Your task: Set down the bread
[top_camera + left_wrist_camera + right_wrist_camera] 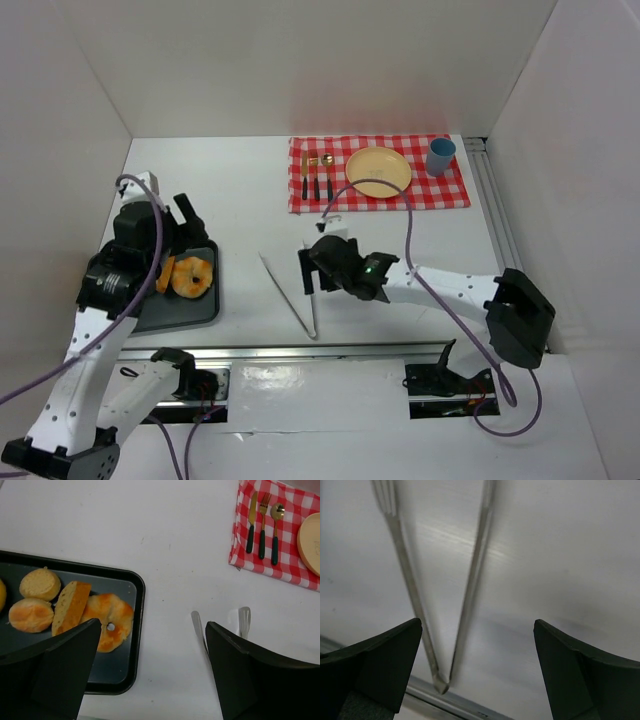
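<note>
Spread wide, the right gripper (477, 625) is held low over the tongs (470, 592), with only one leg lying between its fingers. A grip partway along the legs, not at the hinge, is judged best, so the tips can be closed. The bread pieces (31, 615) are seen on the dark tray (125, 670) at the left, below the equally spread left gripper (150, 635).
</note>
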Available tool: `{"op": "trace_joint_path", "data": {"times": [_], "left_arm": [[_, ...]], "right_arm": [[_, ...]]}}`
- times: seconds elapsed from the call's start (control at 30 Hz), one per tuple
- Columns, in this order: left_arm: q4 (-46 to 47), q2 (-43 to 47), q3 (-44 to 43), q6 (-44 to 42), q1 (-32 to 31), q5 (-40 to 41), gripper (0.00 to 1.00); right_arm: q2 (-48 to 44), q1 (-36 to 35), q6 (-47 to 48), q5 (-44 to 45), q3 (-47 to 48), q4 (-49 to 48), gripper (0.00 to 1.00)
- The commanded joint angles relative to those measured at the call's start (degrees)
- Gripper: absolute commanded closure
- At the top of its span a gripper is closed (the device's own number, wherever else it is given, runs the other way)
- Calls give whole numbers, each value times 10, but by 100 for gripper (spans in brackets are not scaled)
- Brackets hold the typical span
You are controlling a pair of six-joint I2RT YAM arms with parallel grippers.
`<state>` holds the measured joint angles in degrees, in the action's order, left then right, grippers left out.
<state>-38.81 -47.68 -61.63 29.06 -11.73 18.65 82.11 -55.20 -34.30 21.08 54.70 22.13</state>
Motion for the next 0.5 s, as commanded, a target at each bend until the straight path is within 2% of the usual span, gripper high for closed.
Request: {"op": "trace_joint_path", "data": {"times": [0.0,0.17,0.3,0.47], "left_arm": [[-60,29,-11,18,-1,35,1],[-90,42,-19,23,-1,23,1],[-90,58,-5,23,-1,10,1],[-90,63,5,23,-1,4,1]], "right_arm": [[26,-41,20,-30,-16,-86,0],[64,-80,76,-87,-22,-143,0],[122,-107,81,-13,11,-118,0],[184,-120,81,1,40,-105,0]]}}
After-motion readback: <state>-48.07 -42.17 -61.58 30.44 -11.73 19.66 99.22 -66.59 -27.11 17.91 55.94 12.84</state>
